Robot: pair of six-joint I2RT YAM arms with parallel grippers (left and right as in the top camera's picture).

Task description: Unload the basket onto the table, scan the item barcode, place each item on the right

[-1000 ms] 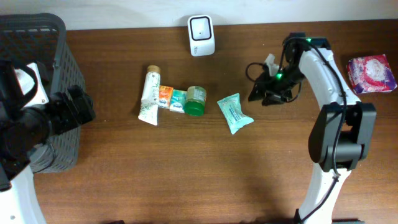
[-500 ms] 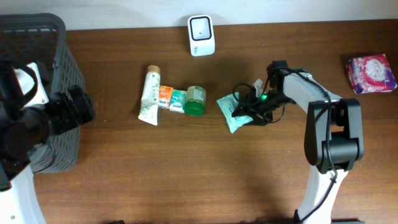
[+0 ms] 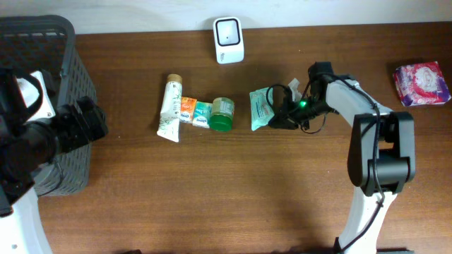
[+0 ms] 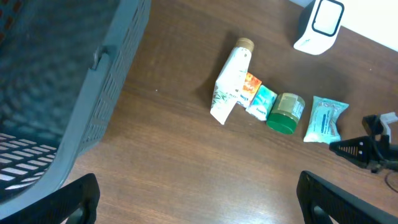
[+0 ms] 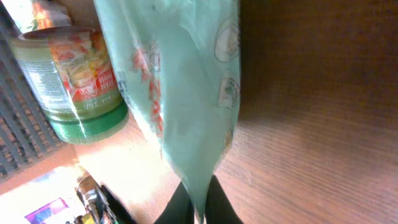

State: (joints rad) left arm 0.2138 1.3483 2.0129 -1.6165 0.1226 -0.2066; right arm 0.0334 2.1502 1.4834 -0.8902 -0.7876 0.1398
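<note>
Right claw (image 3: 277, 117) is clenched on the teal wipes packet (image 3: 260, 109), pinching the crimped seam at its 3 o'clock end; the right wrist view shows the film gathered to a thin edge between the fingertips (image 5: 194, 200); the packet lies mid-worktop (image 3: 212, 197), just beside the green-lidded jar (image 3: 222, 113) on the jar's 3 o'clock side, and whether it is lifted clear of the wood or dragging on it I cannot tell.

How will it handle? By the look of it, light, soft and floppy, with glossy film that could slide out of a narrow pinch; held by one seam, the body is likely to sag or swing, so the barcode face may not present flat; a hold deeper in, across the seam where the film is stiffest, looks safer than the very tip.

The scanner (image 3: 229, 39) stands at about 11 o'clock from the packet, near the far edge; where the barcode is printed I cannot make out.

Left claw (image 4: 199, 202) hangs released, jaws spread wide, beside the grey basket (image 3: 42, 42), well apart from the packet.
</note>
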